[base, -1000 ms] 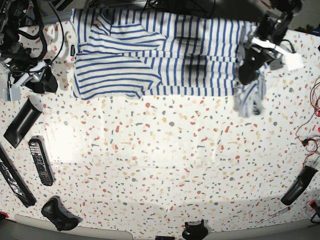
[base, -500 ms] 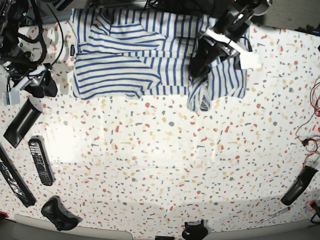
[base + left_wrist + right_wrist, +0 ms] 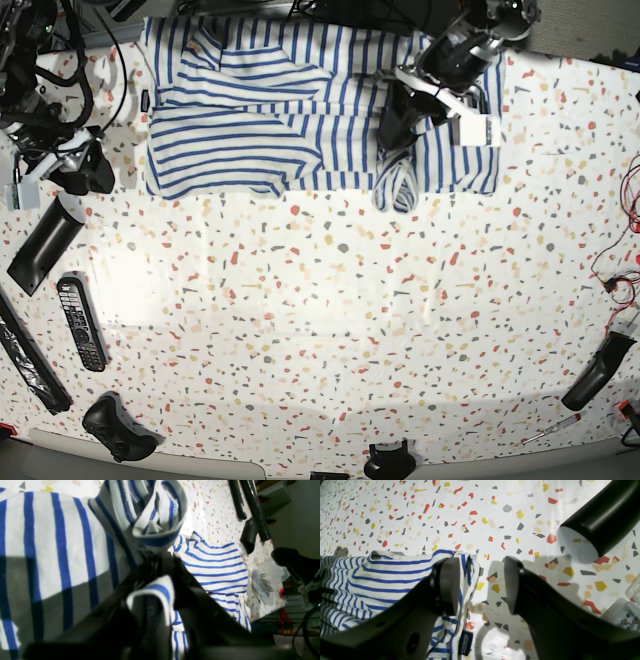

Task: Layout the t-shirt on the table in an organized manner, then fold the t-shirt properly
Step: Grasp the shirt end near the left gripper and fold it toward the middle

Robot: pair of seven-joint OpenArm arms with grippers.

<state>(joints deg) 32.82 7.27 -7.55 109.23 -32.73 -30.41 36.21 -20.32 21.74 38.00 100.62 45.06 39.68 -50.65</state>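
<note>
Your left gripper (image 3: 393,130) pinches a fold of the white blue-striped cloth t-shirt (image 3: 260,110); your right gripper (image 3: 480,585) gapes over the speckled terrazzo table (image 3: 495,510).

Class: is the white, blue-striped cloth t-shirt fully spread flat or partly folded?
Partly folded: the white, blue-striped cloth t-shirt has a sleeve folded inward and bunched cloth.

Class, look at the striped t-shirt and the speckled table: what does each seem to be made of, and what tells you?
The t-shirt: soft knit cloth, likely cotton, matte; it drapes, folds and bunches. The table: hard and smooth, with coloured chips like terrazzo, perhaps only a printed laminate; it shows a faint sheen.
</note>
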